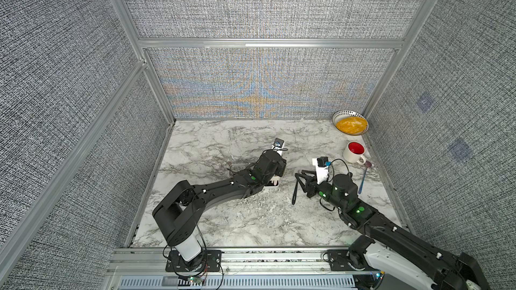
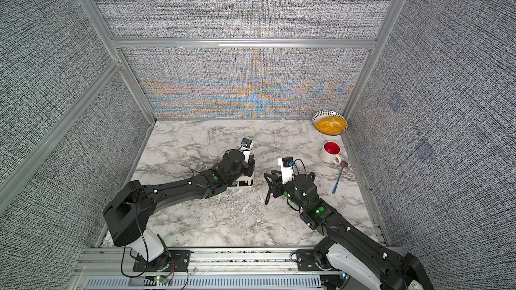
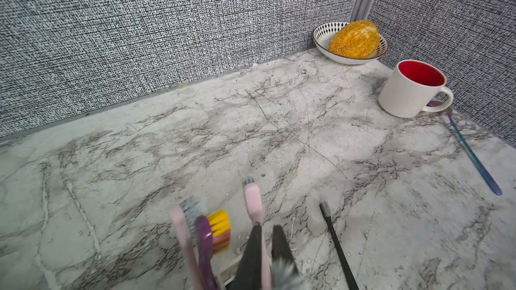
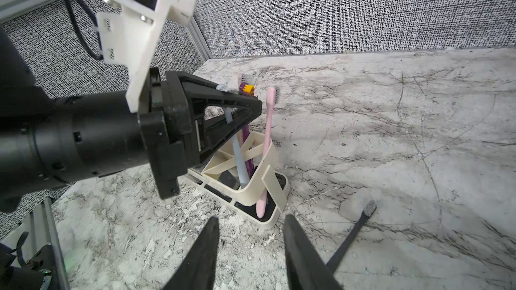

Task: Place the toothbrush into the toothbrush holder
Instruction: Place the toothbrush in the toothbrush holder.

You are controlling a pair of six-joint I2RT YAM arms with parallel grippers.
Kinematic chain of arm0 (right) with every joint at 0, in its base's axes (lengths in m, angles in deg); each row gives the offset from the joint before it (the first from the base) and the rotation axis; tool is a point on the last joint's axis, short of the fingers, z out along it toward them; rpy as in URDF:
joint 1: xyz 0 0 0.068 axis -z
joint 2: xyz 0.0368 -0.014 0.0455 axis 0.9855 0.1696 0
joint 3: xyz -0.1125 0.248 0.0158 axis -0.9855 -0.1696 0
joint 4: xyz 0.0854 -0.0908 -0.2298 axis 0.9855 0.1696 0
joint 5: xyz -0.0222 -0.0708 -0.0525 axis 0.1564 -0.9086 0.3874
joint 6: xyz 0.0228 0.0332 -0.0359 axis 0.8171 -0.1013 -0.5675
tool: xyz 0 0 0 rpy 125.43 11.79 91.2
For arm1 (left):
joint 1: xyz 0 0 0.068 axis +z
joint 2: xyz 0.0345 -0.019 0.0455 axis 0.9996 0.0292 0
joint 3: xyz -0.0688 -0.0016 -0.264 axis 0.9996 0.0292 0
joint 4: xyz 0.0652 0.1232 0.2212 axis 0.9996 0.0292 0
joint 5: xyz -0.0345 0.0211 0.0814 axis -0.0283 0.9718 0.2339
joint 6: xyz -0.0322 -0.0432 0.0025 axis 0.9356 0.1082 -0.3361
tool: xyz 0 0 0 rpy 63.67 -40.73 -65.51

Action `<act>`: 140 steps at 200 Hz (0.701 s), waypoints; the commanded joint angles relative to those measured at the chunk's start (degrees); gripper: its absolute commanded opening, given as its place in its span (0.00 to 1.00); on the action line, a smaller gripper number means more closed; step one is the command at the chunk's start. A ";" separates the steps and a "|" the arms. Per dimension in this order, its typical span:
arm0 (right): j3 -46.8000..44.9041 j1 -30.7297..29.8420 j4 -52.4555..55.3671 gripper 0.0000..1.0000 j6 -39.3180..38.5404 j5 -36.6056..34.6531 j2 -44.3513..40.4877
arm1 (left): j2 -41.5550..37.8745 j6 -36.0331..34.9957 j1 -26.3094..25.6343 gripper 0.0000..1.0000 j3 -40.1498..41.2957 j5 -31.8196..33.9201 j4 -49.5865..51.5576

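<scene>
**Pink brush seated, left hand pinched on the light blue one's neck**

We read this as the close of a placement. The pink toothbrush (image 4: 268, 124) stands nearly upright in the end compartment of the toothbrush holder (image 4: 269, 181). Its butt is down on the base tray and its head is well above the rim.

The left hand (image 4: 257, 105) reaches in from the side at neck height. That makes sense to us, since a high grip keeps the hand clear of the slatted walls and of the other brushes (image 4: 239, 157) leaning in the next compartment. Its jaws are closed to almost nothing. In the left wrist view the pink handle shows between them, but we take it as pinching the light blue brush (from the right wrist view the pink one stands just beyond the tips).

The right hand (image 4: 251, 218) hangs well above the desk (image 4: 391, 135) near the holder, jaws partly apart with nothing between them. A black toothbrush (image 4: 352, 235) lies flat on the desk just beside it. We guess the hand waits there because that brush is not yet in the holder. For the light blue one, what remains in our judgement is to let go and draw away without tipping it.
</scene>
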 commanded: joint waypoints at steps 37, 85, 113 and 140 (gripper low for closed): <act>0.53 0.01 0.46 0.41 -1.00 -0.62 0.01 | 1.63 1.46 -0.33 0.01 2.32 4.01 -6.84; 0.57 0.00 0.51 0.41 -1.09 -0.54 0.34 | 1.74 2.59 -0.68 0.01 4.87 6.91 -10.02; 0.63 0.00 0.49 0.41 -1.18 -0.54 0.76 | 2.00 3.06 -0.95 0.03 5.30 7.74 -10.67; 0.89 0.00 1.02 0.41 -1.27 -0.54 0.90 | 1.63 3.69 -1.04 0.10 5.13 8.58 -10.07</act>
